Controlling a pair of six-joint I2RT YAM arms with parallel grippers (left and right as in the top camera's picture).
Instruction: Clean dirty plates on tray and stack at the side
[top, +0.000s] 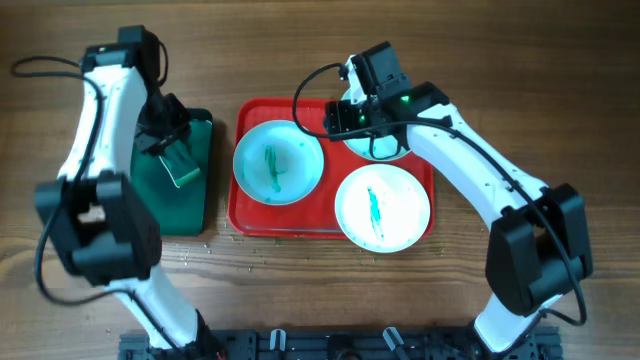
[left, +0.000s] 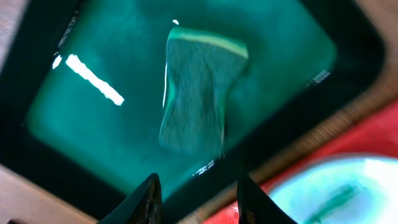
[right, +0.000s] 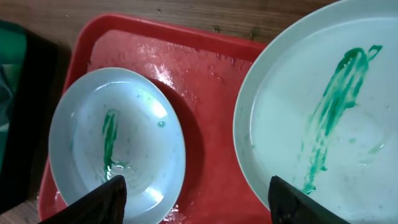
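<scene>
You had the left gripper (left: 199, 193), jaws spread, over the sponge (left: 199, 93) in the green tray (left: 93, 124) at left, apparently to fetch a wiper, while the right gripper (right: 196, 193), jaws likewise spread, hovered over the far side of the red tray (top: 243, 218), where three smeared plates (top: 277, 162) lay unstacked.

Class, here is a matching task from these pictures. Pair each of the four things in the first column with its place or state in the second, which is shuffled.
Things:
1. sponge
2. left pincer
3. right pincer
4. red tray

Places or states:
A. holds three smeared plates
B. open, above the red tray
C. lies in the dark green tray
D. open, above the sponge

Pairs: 1-C, 2-D, 3-B, 4-A
</scene>
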